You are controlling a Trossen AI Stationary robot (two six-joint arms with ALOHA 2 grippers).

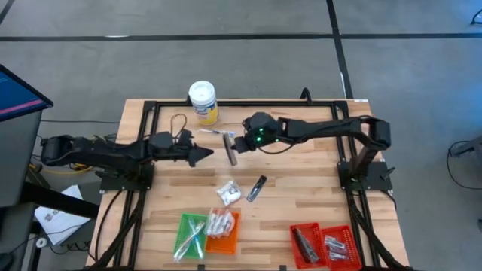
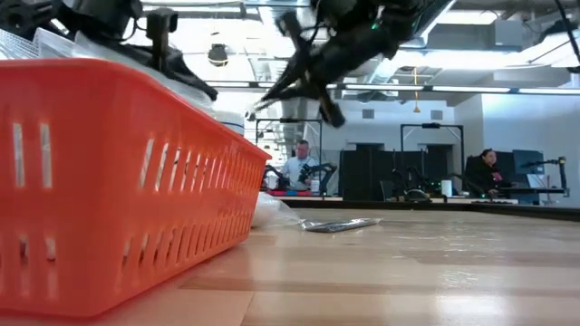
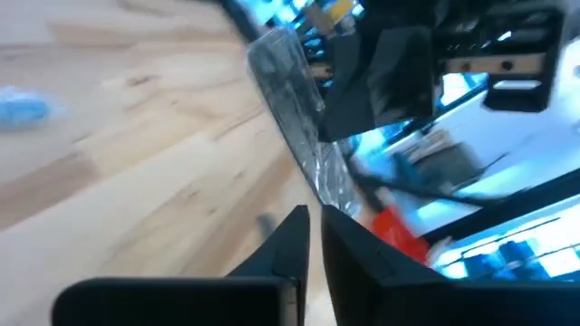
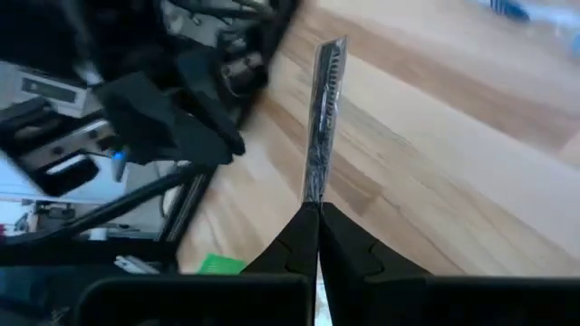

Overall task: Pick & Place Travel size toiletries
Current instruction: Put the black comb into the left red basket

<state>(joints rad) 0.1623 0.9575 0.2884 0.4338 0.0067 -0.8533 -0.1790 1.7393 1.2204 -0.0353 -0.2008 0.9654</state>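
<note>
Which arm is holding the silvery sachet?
Right. The right gripper is already shut on the silvery sachet, lifted off the table; the left gripper holds nothing.

In the low view the orange tray [image 2: 109, 172] fills the near left, is cut off by the picture's edges and hides the table behind it, and the white packet [image 2: 272, 210] shows only as a sliver past its corner. The left wrist view is smeared: the silvery sachet [image 3: 294, 109] held by the right gripper [image 3: 381, 72] has no readable print, and a blue item [image 3: 23, 109] is only a blur. From above, the pieces in the red trays [image 1: 324, 242] and the green tray [image 1: 188, 235] are too small to tell apart.
</note>
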